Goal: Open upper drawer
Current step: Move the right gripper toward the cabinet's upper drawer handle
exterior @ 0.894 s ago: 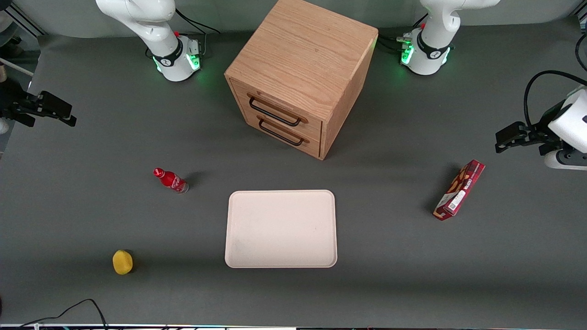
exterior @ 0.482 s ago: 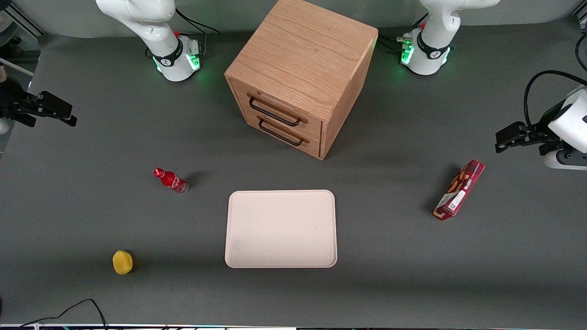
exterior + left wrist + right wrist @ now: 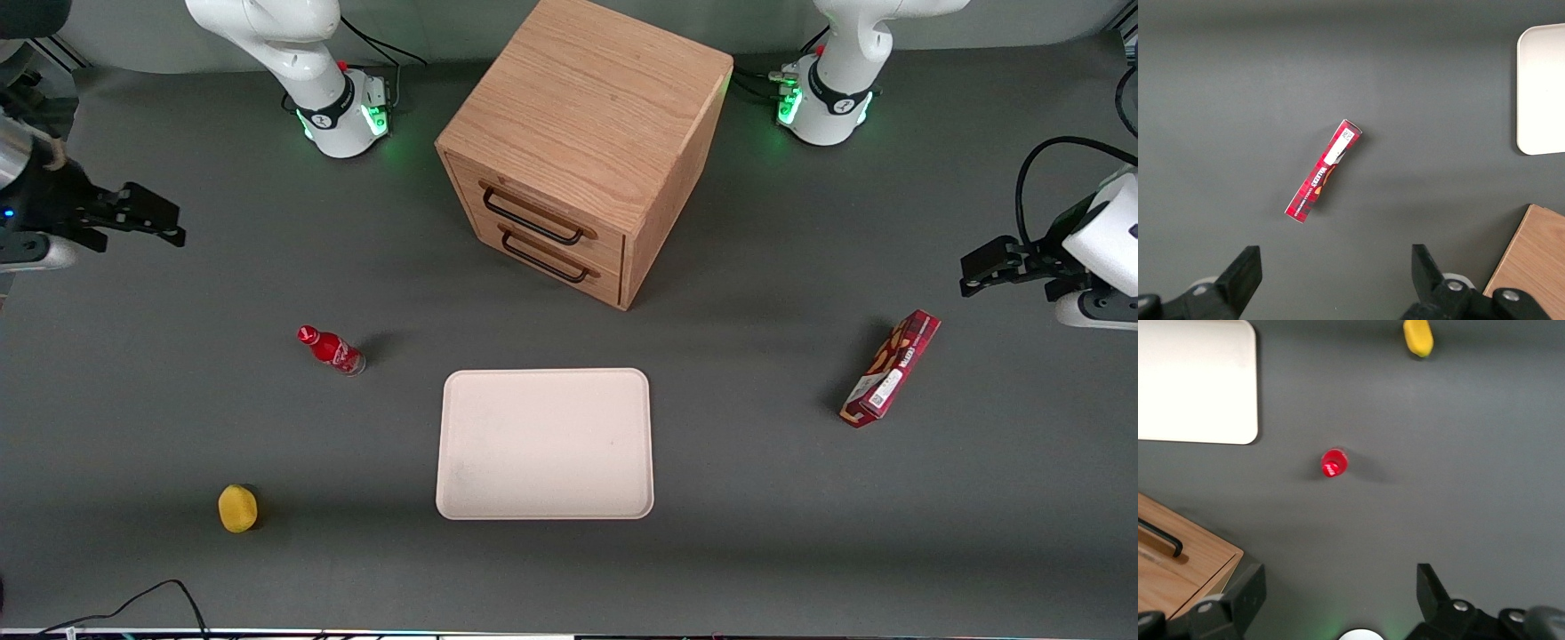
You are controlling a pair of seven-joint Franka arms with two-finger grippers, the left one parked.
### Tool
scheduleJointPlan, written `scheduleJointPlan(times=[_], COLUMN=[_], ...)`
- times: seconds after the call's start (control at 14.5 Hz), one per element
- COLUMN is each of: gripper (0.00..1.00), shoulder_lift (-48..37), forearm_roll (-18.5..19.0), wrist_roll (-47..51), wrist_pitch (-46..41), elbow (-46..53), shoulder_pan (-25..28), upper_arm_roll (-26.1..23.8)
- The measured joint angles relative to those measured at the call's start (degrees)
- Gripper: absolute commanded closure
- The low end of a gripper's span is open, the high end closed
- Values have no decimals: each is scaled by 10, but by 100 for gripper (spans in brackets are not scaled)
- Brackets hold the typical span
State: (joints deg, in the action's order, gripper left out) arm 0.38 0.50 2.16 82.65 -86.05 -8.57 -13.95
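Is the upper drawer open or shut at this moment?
Shut: the upper drawer sits flush with the cabinet; the open gripper hangs far off.

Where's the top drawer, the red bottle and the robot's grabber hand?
upper drawer [image 3: 544,216]: front view, on its oak front by the black handle.
red bottle [image 3: 332,349]: front view, on its body.
gripper [image 3: 147,222]: front view, between its open fingertips, toward the working arm's end of the table.

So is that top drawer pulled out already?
No, the upper drawer sits flush in the cabinet, and the open gripper hangs toward the working arm's end of the table.
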Motion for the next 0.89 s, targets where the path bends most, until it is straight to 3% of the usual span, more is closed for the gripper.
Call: scheduleJointPlan(times=[0.48, 0.89], gripper=[0, 0], shoulder_lift=[0, 19], forearm_roll=[-2, -91], wrist_roll=[-1, -68], wrist_pitch=[-51, -70], elbow=[0, -3], shoulder_pan=[4, 2], upper_arm_roll=[-84, -104])
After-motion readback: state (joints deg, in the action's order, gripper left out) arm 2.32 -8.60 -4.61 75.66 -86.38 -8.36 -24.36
